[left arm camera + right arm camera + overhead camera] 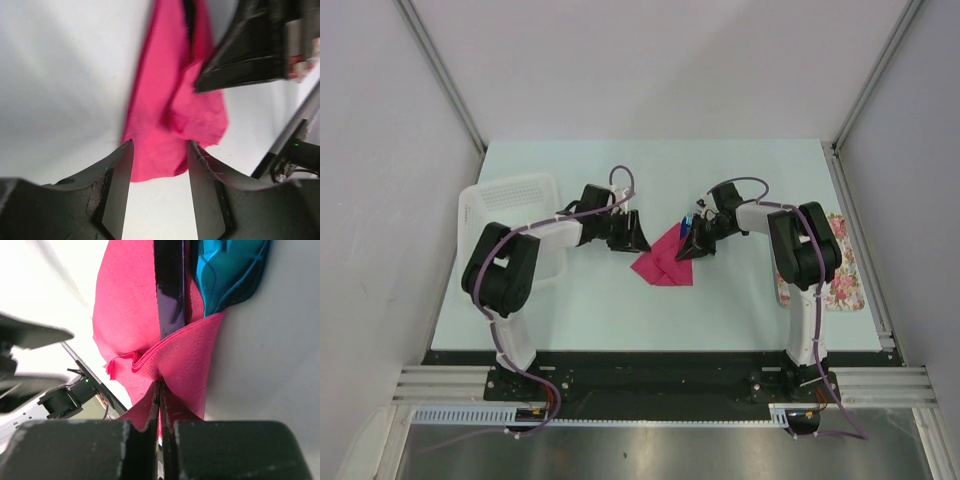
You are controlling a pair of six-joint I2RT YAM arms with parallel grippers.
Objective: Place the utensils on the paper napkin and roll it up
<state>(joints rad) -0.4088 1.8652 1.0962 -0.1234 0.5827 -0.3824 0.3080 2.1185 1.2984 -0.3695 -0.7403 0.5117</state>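
The magenta-pink paper napkin (660, 264) lies crumpled and partly folded over mid-table. My right gripper (693, 247) is shut on a raised fold of the paper napkin (185, 355), pinching it at the fingertips (161, 390). A dark blue utensil (170, 285) lies on the napkin just beyond the fold, with a teal-blue piece (230, 270) beside it; their ends (688, 224) poke out by the right gripper. My left gripper (160, 150) is open with nothing between its fingers, just short of the near edge of the napkin (170, 100). It sits left of the napkin (632, 235).
A white basket (515, 212) stands at the left, partly under the left arm. A floral-patterned tray (842, 268) lies at the right table edge behind the right arm. In the left wrist view the right gripper's dark body (250, 50) sits over the napkin's far side.
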